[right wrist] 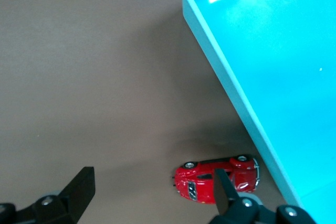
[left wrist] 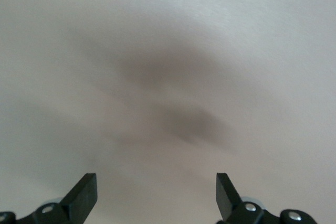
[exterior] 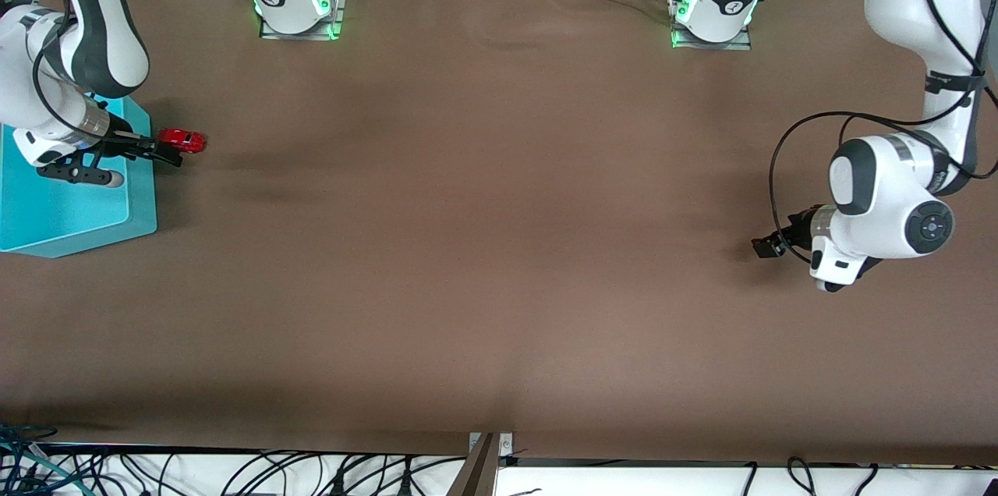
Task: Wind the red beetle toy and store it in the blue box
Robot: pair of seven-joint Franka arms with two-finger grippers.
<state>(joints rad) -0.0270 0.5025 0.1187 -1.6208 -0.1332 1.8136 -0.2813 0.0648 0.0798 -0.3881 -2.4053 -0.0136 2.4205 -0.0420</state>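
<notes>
The red beetle toy lies on the brown table beside the blue box, at the right arm's end. In the right wrist view the toy seems tipped on its side, close to the box's wall. My right gripper is well above the table next to the box, open. One of its fingers overlaps the toy, and the toy is not between the fingers. My left gripper moves open over bare table at the left arm's end.
The box's inside shows nothing in it where it is visible; the right arm covers part of it. Both arm bases stand along the table's edge farthest from the front camera. Cables hang below the edge nearest the front camera.
</notes>
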